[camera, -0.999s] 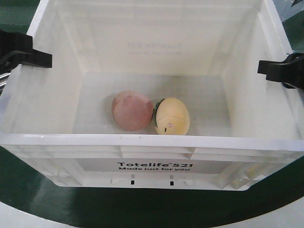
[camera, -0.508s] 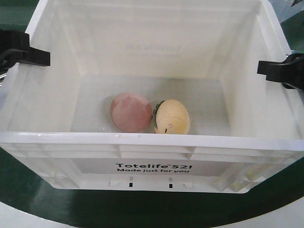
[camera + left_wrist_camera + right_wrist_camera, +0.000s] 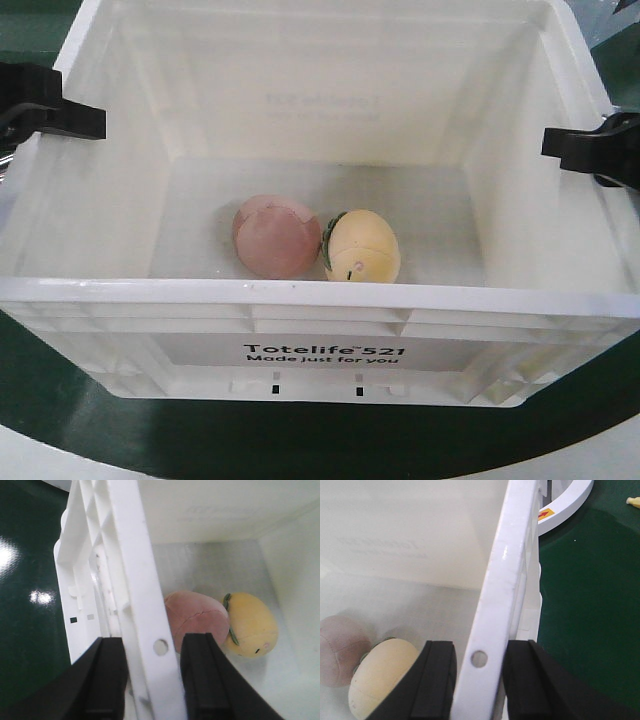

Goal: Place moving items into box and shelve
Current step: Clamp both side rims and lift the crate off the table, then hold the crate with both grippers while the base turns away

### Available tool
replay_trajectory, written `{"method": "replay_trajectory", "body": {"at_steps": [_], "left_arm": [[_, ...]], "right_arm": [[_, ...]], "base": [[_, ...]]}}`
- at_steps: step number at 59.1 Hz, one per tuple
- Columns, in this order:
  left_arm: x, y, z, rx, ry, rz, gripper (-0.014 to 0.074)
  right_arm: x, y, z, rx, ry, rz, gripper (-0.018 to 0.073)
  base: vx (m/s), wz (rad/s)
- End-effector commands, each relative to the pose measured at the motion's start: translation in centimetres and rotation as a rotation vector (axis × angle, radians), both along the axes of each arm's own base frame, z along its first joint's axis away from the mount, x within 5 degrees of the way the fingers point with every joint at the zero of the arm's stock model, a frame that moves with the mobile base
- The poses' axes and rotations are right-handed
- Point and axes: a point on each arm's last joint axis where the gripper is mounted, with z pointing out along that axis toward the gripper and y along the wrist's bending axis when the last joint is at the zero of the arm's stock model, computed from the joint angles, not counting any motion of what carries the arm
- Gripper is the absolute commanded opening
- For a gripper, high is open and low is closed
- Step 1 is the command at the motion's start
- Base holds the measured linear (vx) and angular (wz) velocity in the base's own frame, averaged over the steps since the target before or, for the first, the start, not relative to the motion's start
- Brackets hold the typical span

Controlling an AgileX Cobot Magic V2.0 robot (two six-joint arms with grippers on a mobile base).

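- I am watching the left tool (image 3: 152, 677) clamping the rim of the box (image 3: 330, 300) on its left wall. The jaws are standing one outside the wall and one inside, with the ribbed rim pinched between them next to a small round hole.
- The right tool (image 3: 479, 680) is gripping the opposite wall the same way. One jaw is sitting inside the box and one outside, pressing the white rim beside another small hole.
- In the front view, both tools are showing as black blocks at the two side walls, at about the same height.
- The box is filling most of the front view with its open top facing up. Its near wall is showing the black print "Totelife 521 Made just for you".
- The ball (image 3: 275, 236), a dull pink-brown, is lying on the box floor close to the near wall and a little left of the middle.
- The egg (image 3: 364, 247), pale yellow with a green edge on its left side, is lying just right of the ball and touching it.
- The dark green table (image 3: 25, 580) is showing under and around the box, with a white curved band crossing it in front.
- I cannot tell whether the box is resting on the table or hanging just above it.
- In the right wrist view, a small yellow scrap (image 3: 632, 501) is lying on the green, well apart from the box.
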Motion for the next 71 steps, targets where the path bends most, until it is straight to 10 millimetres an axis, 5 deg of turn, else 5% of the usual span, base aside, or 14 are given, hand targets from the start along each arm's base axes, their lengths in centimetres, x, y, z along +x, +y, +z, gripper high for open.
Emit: {"method": "replay_trajectory", "body": {"at_steps": [1, 71], "left_arm": [[-0.75, -0.41, 3.24, -0.129, -0.163, 0.002, -0.0006], [-0.75, -0.41, 3.24, -0.129, -0.163, 0.002, -0.0006]], "right_arm": [[-0.07, -0.09, 3.25, 0.098, -0.195, -0.045, -0.0006], [-0.07, -0.09, 3.25, 0.098, -0.195, -0.045, -0.0006]], "base": [[0.0, 0.0], [-0.05, 0.01]]}}
